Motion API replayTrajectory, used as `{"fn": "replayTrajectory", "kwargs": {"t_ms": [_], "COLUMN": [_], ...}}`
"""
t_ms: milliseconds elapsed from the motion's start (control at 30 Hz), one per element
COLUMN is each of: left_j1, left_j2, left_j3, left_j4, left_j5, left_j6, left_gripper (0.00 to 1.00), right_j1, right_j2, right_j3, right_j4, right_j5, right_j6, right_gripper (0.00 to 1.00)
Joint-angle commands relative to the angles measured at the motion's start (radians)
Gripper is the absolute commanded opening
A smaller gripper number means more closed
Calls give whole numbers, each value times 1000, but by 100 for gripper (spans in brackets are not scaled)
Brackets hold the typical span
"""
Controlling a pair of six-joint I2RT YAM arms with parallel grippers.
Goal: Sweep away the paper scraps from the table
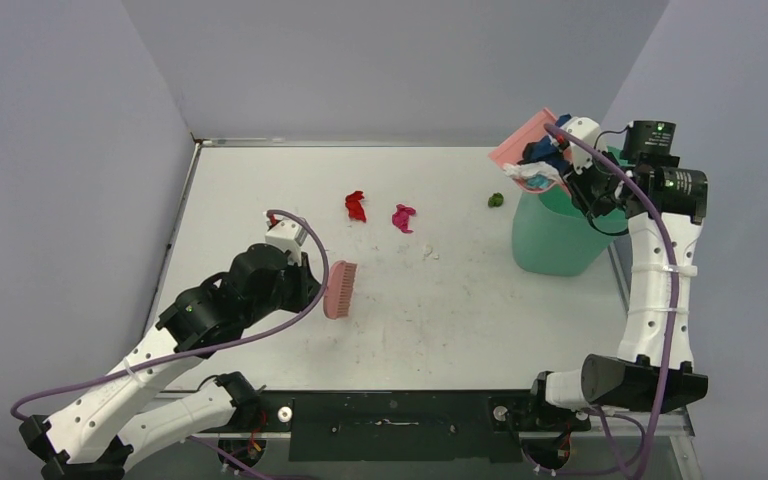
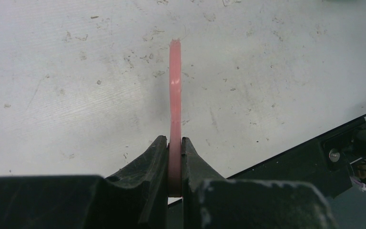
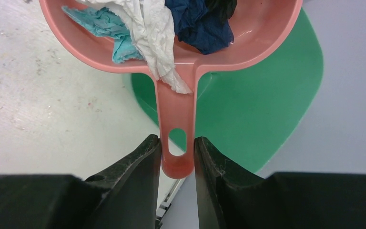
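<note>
One pink brush (image 2: pixel 175 86) was clamped in left tool (image 2: pixel 174 141); dustpan (image 3: pixel 262 28) handle in right tool (image 3: pixel 177 140); dustpan's far rim was cut off.

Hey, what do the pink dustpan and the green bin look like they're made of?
Dustpan: likely molded plastic, smooth and glossy, with highlights in its bowl and a hanging hole in the handle. Bin: probably plastic too, even green, duller sheen; less certain.

Desk (image 1: pixel 250 190): white, faint dark speckles. Brush (image 1: pixel 340 289) and dustpan (image 3: pixel 176 114): pink. Bin (image 1: pixel 555 240): green. Paper scraps (image 1: pixel 356 206) at top-view centre: one red, one magenta, one green. Scraps in the dustpan: cyan, white, dark blue. Left pincer (image 2: pixel 174 157) and right pincer (image 3: pixel 177 157): black.
</note>
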Motion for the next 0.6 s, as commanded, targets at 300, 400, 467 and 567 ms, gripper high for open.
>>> {"fn": "replayTrajectory", "kwargs": {"t_ms": [300,400,467,567], "left_j1": [14,17,18,18], "left_j2": [-29,-24,-23,-24], "left_j3": [-46,-45,-46,-53], "left_j4": [84,84,87,90], "left_j5": [28,30,33,37], "left_j6": [33,39,43,43], "left_gripper": [0,0,0,0], "right_j1": [-259,-259,-259,-258], "right_j2": [113,128,153,195], "right_j3": [92,127,175,237], "right_j4": [63,57,33,-5], "right_j5": [-5,51,90,154], "right_j6": [-158,-181,-202,-241], "right_gripper": [5,5,5,5]}}
